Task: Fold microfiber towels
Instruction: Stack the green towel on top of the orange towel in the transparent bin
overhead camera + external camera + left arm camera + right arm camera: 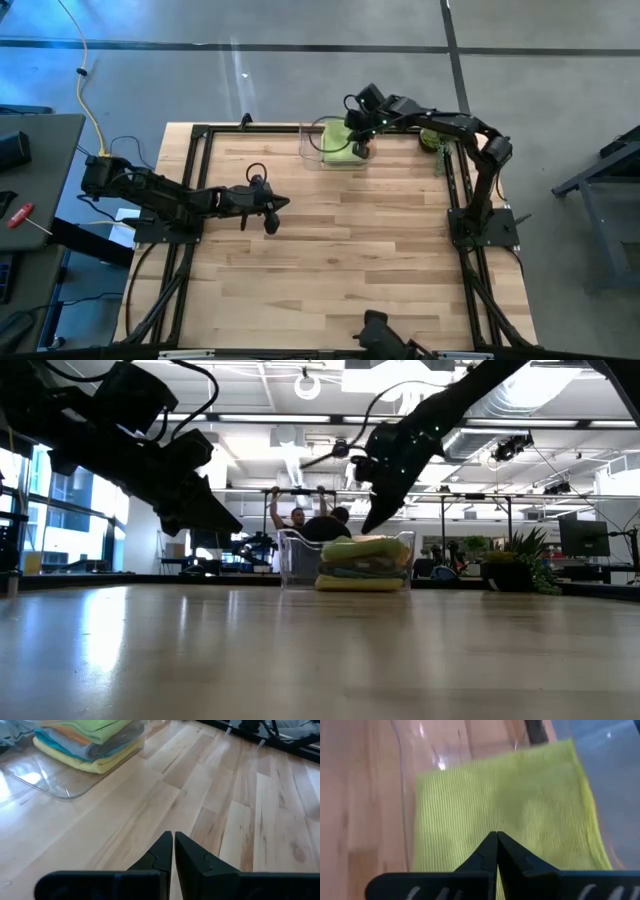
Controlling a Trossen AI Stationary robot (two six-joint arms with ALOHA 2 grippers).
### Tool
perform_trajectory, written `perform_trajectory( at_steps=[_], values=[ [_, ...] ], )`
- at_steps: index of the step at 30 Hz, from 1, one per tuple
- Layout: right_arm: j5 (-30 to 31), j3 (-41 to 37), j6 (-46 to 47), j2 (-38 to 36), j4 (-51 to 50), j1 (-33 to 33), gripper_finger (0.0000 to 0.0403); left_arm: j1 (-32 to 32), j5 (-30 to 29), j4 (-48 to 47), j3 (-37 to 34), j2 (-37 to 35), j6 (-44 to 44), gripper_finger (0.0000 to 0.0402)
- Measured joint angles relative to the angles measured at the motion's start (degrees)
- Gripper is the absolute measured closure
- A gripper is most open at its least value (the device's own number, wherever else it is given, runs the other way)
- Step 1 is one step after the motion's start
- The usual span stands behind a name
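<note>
high view has the wooden table (330,260) filling the middle of the frame, with the clear plastic bin (312,148) at its upper edge, a bit right of center. the towels are all stacked inside that bin, lime green towel (338,148) on top. the right gripper (361,150) sits right over the bin at upper center, fingers clenched together with nothing between them, tip just at the edge of the green towel. the left gripper (272,212) hangs over bare wood at center left, well apart from the bin, also pinched closed on nothing.

low view shows the stack (364,565) in the middle of the frame, folded flat, yellow at the bottom and green on top, with the right arm coming down from the upper right onto it. a person shows in the room behind the bin.

left wrist view catches the layers at upper left: yellow towel (100,764) lowest, then teal towel (52,742), orange towel (75,735) and green above. right wrist view looks straight down on the green towel, closed fingertips (496,851) in front of it; can't tell if they actually touch the fabric.
</note>
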Motion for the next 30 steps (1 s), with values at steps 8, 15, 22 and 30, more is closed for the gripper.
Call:
perform_trajectory(
  at_steps=[8,15,22,30],
  values=[
    [-3.8,-4.5,2.8,1.3,14.6,-1.4,0.0403,1.9,0.3,3.5,0.0,0.0,1.7,0.0396],
    [-2.2,-6.7,3.5,4.1,18.3,-2.2,0.0403,5.1,4.7,5.5,0.0,0.0,3.8,0.04],
    [-1.8,-6.3,3.1,2.2,19.2,-2.2,0.0403,8.9,8.4,5.6,0.0,0.0,3.8,0.0401],
    [-4.6,-6.2,7.4,2.6,25.8,-2.2,0.0403,12.9,12.1,6.1,0.0,0.0,4.3,0.0401]
  ],
)
